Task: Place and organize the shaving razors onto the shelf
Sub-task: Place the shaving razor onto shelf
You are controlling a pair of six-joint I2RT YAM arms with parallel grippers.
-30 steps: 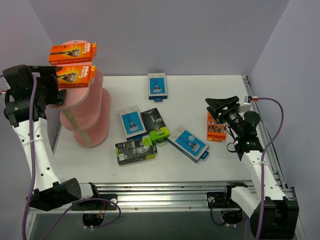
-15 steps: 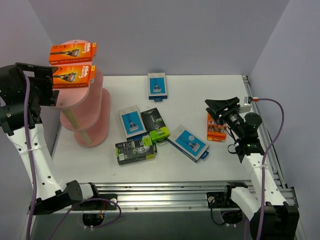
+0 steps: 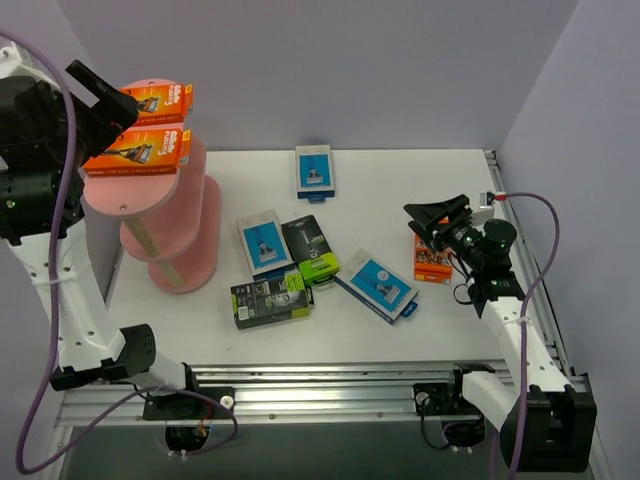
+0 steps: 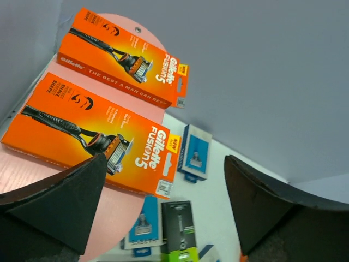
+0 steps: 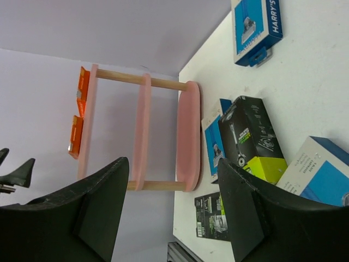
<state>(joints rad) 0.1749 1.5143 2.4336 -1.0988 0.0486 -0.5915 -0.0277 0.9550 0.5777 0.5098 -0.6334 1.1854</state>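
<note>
Table (image 3: 420,170): white, bears everything.

Shelf (image 3: 172,232): pink, stacked oval boards, upright. Its top board sits just beneath the left fingers and well apart from the right fingers, across the table.

Left gripper (image 4: 163,162): fingers (image 4: 60,202) spread wide, nothing between them. Raised over the near edge of the top board.

Right gripper (image 5: 172,164): fingers (image 5: 242,213) apart, nothing clamped. Held above the table, pointed towards the shelf.

Razor packs, orange: near orange pack (image 3: 140,150) lies flat on the top board just ahead of the left fingertips, far orange pack (image 3: 150,101) beside it, beyond. Third orange pack (image 3: 432,264) lies on the table just behind the right fingers, partly hidden by them in the top view.

Razor packs, loose on the table ahead of the right fingers: nearest blue pack (image 3: 380,285), then a touching cluster of middle blue pack (image 3: 262,242), upper black pack (image 3: 308,245) and lower black pack (image 3: 268,300). Far blue pack (image 3: 315,172) lies alone, well apart.
</note>
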